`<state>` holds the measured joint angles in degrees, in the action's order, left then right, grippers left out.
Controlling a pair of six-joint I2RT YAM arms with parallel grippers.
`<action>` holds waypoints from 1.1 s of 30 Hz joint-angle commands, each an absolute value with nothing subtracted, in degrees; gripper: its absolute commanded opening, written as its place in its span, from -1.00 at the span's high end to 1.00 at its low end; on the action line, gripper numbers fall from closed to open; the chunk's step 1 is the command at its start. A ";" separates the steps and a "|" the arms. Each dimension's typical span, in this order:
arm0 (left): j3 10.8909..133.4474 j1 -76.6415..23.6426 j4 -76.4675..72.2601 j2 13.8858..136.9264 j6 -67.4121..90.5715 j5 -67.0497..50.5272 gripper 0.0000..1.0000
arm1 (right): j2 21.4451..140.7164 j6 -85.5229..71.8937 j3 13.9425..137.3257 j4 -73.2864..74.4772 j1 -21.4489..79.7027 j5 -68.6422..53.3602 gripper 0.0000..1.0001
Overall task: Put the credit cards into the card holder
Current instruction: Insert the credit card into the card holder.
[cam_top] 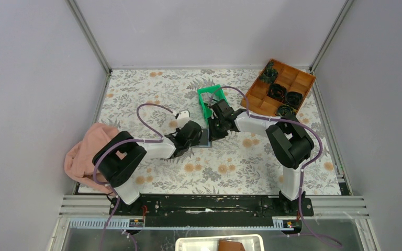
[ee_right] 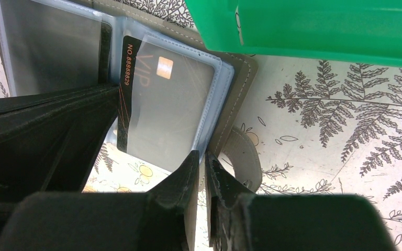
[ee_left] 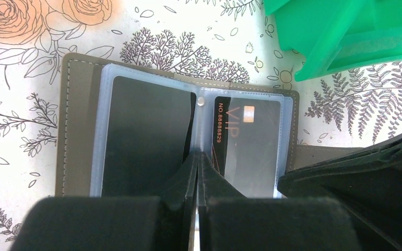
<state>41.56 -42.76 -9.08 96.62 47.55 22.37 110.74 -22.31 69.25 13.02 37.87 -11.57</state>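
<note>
The grey card holder (ee_left: 78, 120) lies open on the floral table, its clear sleeves facing up. A dark credit card (ee_left: 141, 136) sits in the left sleeve. A second credit card (ee_left: 246, 141) marked VIP is in the right sleeve. My left gripper (ee_left: 198, 155) is shut, its tips resting on the middle fold between the two sleeves. My right gripper (ee_right: 203, 159) is shut on the right edge of the card holder (ee_right: 238, 89), pinching cover and sleeve beside the VIP card (ee_right: 162, 104). From above both grippers (cam_top: 201, 135) (cam_top: 213, 130) meet over the holder (cam_top: 205, 142).
A green plastic bin (cam_top: 208, 99) stands just behind the holder, close to my right gripper. A brown compartment tray (cam_top: 280, 89) with dark parts sits at the back right. A pink cloth (cam_top: 86, 154) lies at the left edge.
</note>
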 commanded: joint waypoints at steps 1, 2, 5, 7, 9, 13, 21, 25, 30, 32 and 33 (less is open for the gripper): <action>41.47 -44.75 -4.22 100.62 46.89 17.14 1.00 | 112.77 -21.62 68.81 14.63 37.97 -10.19 0.68; 41.41 -44.76 -4.12 100.71 46.88 17.15 1.00 | 112.30 -21.64 68.55 14.62 37.89 -9.94 0.68; 41.24 -44.78 -3.87 100.85 47.10 17.31 0.99 | 110.83 -21.40 68.14 14.99 37.88 -8.33 0.68; 41.13 -44.75 -3.64 101.02 47.32 17.54 0.99 | 109.93 -21.14 68.09 15.27 37.84 -7.34 0.67; 41.05 -44.74 -3.35 101.24 47.44 17.70 0.99 | 108.98 -20.89 68.03 15.58 37.72 -6.48 0.67; 41.04 -44.79 -3.08 101.50 47.63 17.87 0.99 | 107.40 -20.19 67.94 16.11 37.32 -4.78 0.65; 40.97 -44.76 -2.33 101.73 48.22 18.21 0.99 | 105.85 -19.86 67.07 16.05 36.87 -3.37 0.63; 40.96 -44.74 -1.75 102.16 48.68 18.46 0.99 | 105.21 -19.73 67.18 16.17 36.74 -2.83 0.58; 40.73 -44.75 -2.01 102.13 48.91 18.30 0.99 | 105.97 -19.58 67.51 16.31 36.65 -3.75 0.57; 40.92 -44.75 -1.98 102.18 48.77 18.20 0.99 | 106.69 -19.68 67.81 16.24 36.61 -4.39 0.57; 40.97 -44.78 -2.00 102.17 48.66 18.13 0.99 | 107.08 -19.61 67.93 16.30 36.64 -4.54 0.58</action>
<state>42.68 -43.75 -10.22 98.21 48.51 22.46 108.20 -20.58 67.31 15.07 37.10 -5.08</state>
